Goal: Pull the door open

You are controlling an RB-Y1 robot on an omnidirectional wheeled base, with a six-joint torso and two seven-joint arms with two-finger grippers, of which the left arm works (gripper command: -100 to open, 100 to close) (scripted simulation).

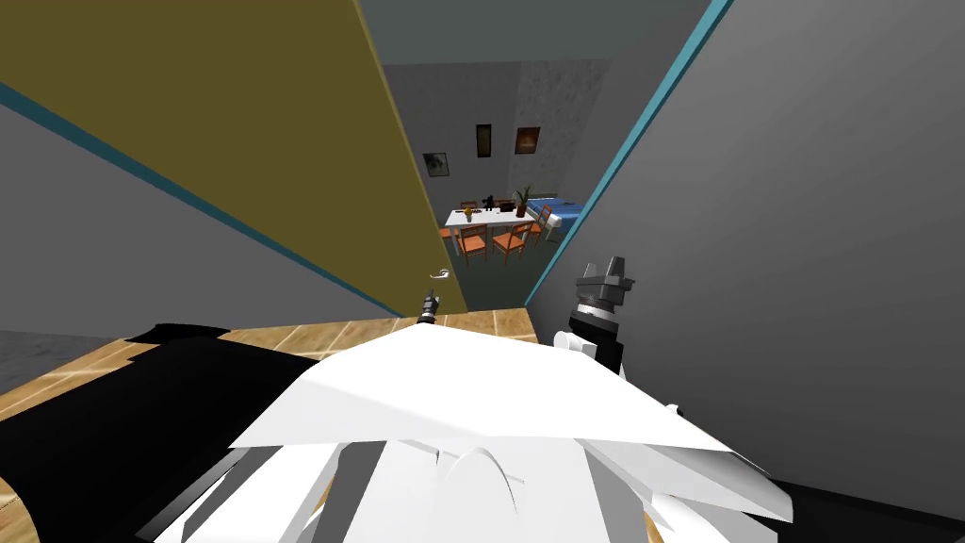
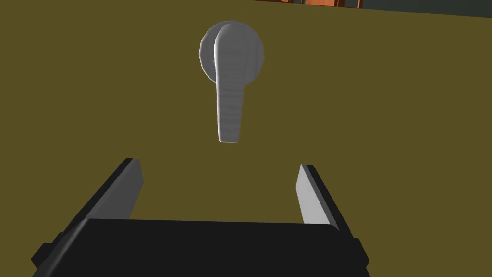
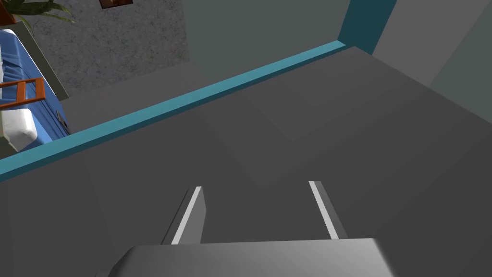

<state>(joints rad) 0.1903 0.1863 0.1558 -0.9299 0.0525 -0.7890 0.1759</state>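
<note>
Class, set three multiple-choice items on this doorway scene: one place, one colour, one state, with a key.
1. Where is the light grey lever handle relative to the left end effector?
A. just beyond its fingertips, untouched
B. clamped between its fingers
C. on the floor
2. The flat door panel is:
A. white
B. olive-brown
C. red
3. The left end effector is:
A. shut empty
B. shut on the handle
C. open
Key: 1 A, door surface shows between fingertips and lever; 2 B, seen around the handle; 3 C, fingers stand wide apart.
</note>
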